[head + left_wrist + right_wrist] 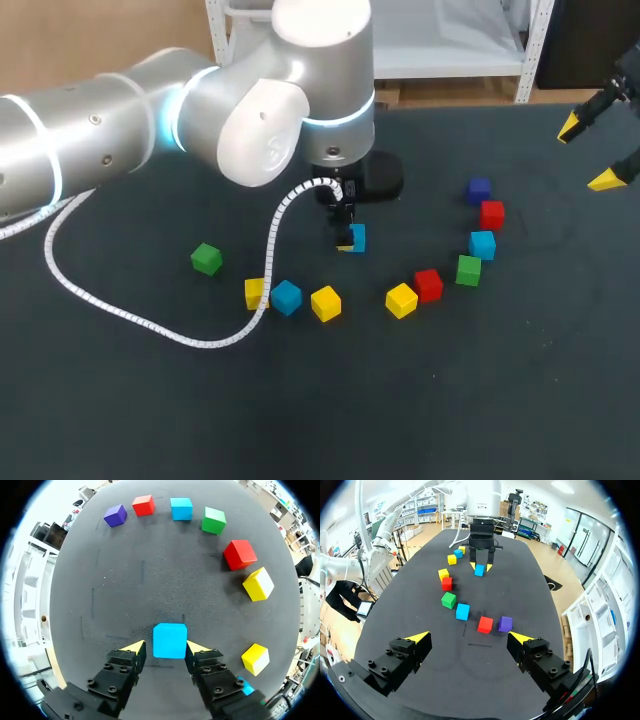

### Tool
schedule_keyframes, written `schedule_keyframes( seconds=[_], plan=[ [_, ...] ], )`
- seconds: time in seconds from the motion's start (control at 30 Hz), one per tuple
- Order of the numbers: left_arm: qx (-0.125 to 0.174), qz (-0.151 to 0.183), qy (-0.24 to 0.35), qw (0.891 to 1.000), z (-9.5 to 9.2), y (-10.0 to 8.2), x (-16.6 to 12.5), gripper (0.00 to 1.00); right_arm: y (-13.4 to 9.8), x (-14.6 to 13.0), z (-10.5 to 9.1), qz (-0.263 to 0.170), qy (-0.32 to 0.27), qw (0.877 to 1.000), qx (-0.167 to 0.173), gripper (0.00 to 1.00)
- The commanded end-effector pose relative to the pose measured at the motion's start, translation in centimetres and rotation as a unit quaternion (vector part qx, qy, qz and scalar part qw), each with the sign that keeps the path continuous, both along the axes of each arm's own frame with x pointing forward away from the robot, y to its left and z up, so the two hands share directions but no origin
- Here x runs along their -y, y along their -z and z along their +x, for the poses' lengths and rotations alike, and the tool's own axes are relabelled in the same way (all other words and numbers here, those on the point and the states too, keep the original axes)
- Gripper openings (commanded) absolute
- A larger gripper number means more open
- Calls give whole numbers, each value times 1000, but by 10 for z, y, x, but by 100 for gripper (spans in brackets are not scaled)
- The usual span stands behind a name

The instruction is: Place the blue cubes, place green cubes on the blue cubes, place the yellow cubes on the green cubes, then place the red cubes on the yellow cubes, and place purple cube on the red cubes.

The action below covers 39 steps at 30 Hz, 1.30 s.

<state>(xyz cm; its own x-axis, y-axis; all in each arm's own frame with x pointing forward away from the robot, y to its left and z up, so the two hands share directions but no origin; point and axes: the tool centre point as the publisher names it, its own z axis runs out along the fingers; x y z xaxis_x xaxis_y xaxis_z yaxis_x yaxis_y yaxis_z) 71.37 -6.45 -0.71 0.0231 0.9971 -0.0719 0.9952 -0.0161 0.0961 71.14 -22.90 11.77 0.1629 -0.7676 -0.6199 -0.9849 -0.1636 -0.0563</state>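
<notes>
A blue cube [170, 640] rests on the dark table between the yellow tips of my left gripper [166, 647], whose fingers stand part open beside its two sides; in the head view this blue cube [357, 237] is at mid-table under my left gripper [349, 240]. To its right runs an arc of cubes: yellow [401, 300], red [428, 285], green [468, 270], blue [482, 244], red [491, 214], purple [479, 189]. To its left lie a green cube [206, 259], a yellow [255, 293], a blue [286, 297] and a yellow [325, 303]. My right gripper [587, 153] hangs open and empty at the far right.
The white coiled cable [150, 322] of my left arm loops over the table's left half, crossing beside the yellow and blue cubes there. The dark table [420, 400] has bare room along the front and between the two groups of cubes.
</notes>
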Motion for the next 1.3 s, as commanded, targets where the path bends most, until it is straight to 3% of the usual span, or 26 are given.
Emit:
schedule_keyframes(
  seconds=[0.03,0.13,0.17,0.2,0.23,0.27,0.37,0.7,1.0,1.07,1.3],
  plan=[
    [-2,2,0,1000,4,0,2,49,0,0,0,1,-1,1000,0,100],
    [-1,1,1,1000,4,0,3,49,0,0,0,1,-1,1000,0,100],
    [-2,0,1,1000,3,-1,4,54,0,0,0,1,-1,1000,0,100],
    [-2,0,2,1000,3,-2,4,64,0,0,0,1,-1,1000,0,100],
    [-3,-1,2,1000,2,-3,3,85,0,0,0,1,-1,1000,0,100],
    [-4,-1,2,1000,0,-4,3,100,0,0,0,1,-1,1000,0,100],
    [-9,-6,-5,1000,-4,-13,-1,100,0,0,0,1,-1,1000,0,100],
    [-5,-35,-52,998,-28,-67,-36,100,0,0,0,1,-1,1000,0,100],
    [-2,-23,94,995,-65,-89,-57,100,0,0,0,1,-1,1000,0,100],
    [-4,-37,121,992,-72,-92,-59,100,0,0,0,1,-1,1000,0,100],
    [-9,-34,213,976,-95,-81,-60,100,0,0,0,1,-1,1000,0,100]
  ],
)
